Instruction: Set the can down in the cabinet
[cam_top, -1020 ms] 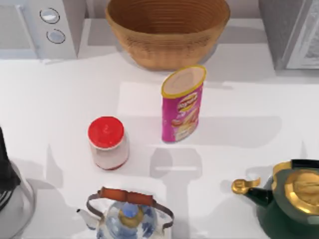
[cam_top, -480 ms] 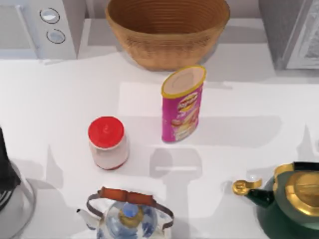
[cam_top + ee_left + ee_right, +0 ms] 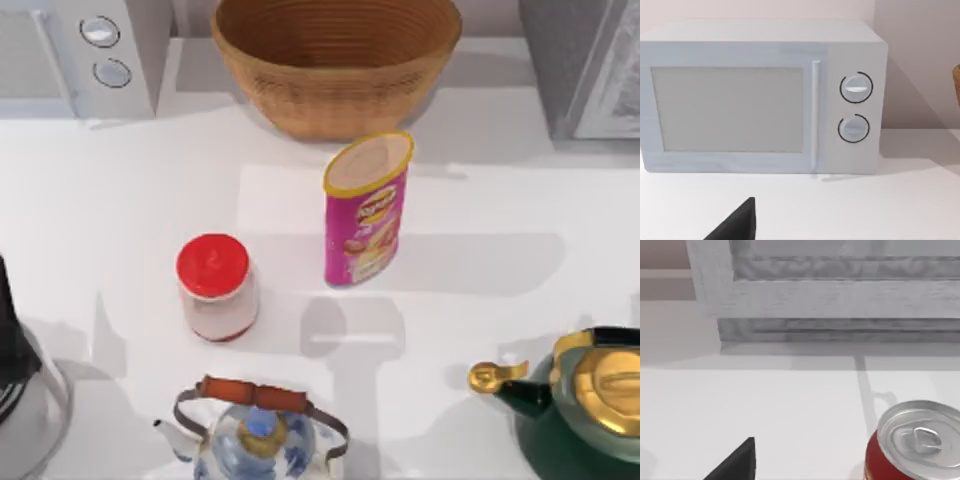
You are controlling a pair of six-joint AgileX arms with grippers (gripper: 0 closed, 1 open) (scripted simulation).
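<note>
right wrist view showed the red can upright on the white table near the grey cabinet; finger state could not be told.

Can upright on table, before cabinet.

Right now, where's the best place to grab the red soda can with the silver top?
Grip the red soda can around its round side wall, probably from the side with fingers level. It stands upright on the white table near the grey cabinet, with its pull-tab lid up.
</note>
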